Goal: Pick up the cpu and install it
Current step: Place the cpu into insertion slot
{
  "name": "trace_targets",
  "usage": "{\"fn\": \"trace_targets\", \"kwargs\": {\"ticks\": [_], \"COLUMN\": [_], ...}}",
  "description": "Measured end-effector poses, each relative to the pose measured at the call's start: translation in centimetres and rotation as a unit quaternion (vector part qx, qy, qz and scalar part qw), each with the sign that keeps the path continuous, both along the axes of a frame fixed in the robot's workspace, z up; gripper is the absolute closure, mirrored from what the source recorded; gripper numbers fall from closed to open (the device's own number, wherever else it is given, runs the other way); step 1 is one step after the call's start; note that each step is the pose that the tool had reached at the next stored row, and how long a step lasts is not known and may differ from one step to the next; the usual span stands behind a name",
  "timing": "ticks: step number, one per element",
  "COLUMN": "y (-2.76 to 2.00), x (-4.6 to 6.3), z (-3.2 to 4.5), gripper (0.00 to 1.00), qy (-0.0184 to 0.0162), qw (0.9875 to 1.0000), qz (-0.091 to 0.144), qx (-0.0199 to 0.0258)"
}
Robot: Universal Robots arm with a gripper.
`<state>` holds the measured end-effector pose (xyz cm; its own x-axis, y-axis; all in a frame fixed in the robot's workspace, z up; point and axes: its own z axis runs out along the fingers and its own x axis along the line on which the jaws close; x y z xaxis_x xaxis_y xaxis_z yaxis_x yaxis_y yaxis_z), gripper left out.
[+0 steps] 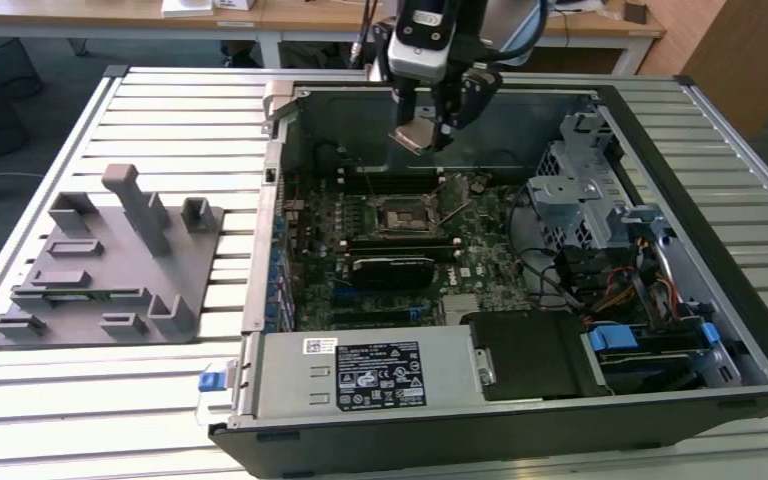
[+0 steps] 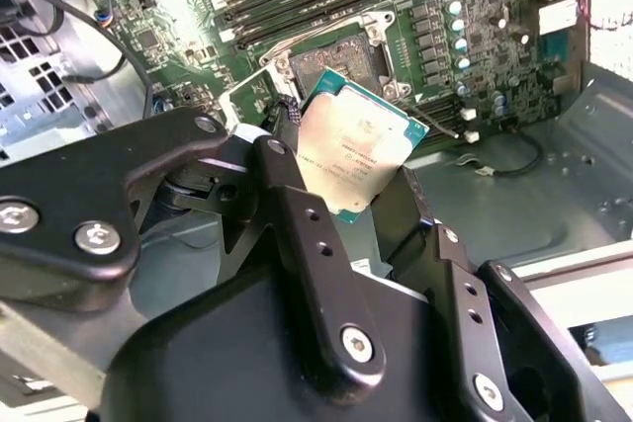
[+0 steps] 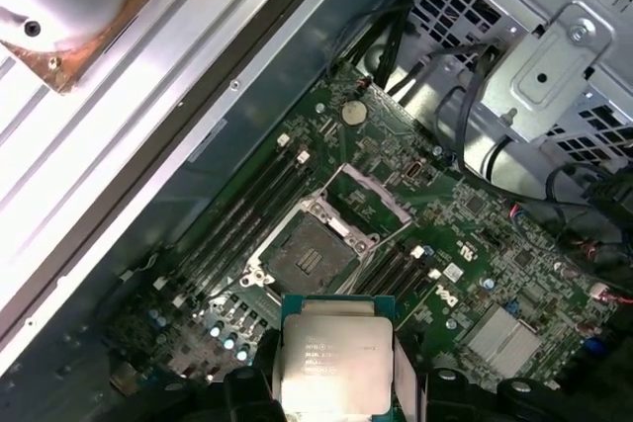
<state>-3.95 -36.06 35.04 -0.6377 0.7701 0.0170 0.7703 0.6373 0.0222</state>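
My gripper (image 1: 427, 132) hangs over the far part of the open computer case, shut on the cpu (image 1: 414, 137), a flat square chip with a silvery top. In the second wrist view the cpu (image 2: 353, 150) sits tilted between the black fingers (image 2: 297, 214). The cpu (image 3: 334, 361) also shows in the first wrist view, above the motherboard. The open black socket (image 1: 398, 216) lies on the motherboard below and nearer than the chip; its frame lid stands raised, and the socket (image 3: 309, 257) looks bare.
The case (image 1: 357, 400) lies open on a slatted metal table (image 1: 157, 120). A grey plastic fixture (image 1: 111, 265) with upright posts stands at the exterior view's left. Drive cages and cables (image 1: 598, 230) fill the case's right side. Memory slots (image 3: 247, 210) run beside the socket.
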Motion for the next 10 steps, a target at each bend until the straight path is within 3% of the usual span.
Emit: {"fn": "trace_targets", "kwargs": {"ticks": [5,10], "y": [0.13,0.13], "x": [0.00,-0.01], "z": [-0.12,-0.34], "gripper": [0.46,0.46], "qy": [-0.0002,-0.0002], "qw": [0.9997,0.9978], "qz": [-0.025,-0.067], "qx": [0.0000,0.0000]}}
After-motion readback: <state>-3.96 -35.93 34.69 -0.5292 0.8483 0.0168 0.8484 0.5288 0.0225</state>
